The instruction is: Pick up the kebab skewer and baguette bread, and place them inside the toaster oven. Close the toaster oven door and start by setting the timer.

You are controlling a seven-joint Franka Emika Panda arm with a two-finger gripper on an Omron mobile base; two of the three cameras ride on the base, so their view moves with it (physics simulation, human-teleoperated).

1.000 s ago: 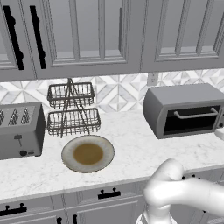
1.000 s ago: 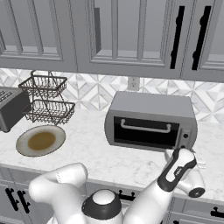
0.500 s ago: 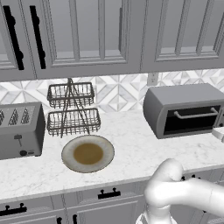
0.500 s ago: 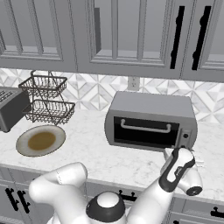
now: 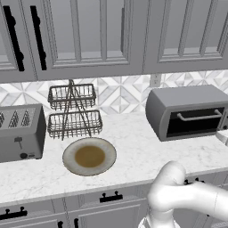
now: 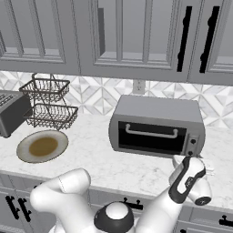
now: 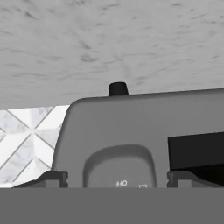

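Observation:
The toaster oven (image 5: 187,111) (image 6: 157,124) stands on the counter at the right. The toaster oven door (image 6: 151,136) is up against the box, its silver bar handle (image 6: 151,132) level. My gripper (image 6: 184,160) (image 7: 117,177) is at the oven's right end, low in front of the control panel, and is open. The hand view is rolled upside down. In it the fingertips (image 7: 52,177) stand either side of a round dial recess (image 7: 120,164) marked OFF. The kebab skewer and the baguette bread are out of view.
A round plate (image 5: 89,156) (image 6: 42,146) with a brown centre lies bare on the marble counter (image 5: 133,151). Behind it is a two-tier wire basket stand (image 5: 73,111). A four-slot toaster (image 5: 20,131) sits at the far left. Wall cabinets hang above.
The hand has shifted only slightly at the oven's right end. Oven, plate and toaster stay where they were.

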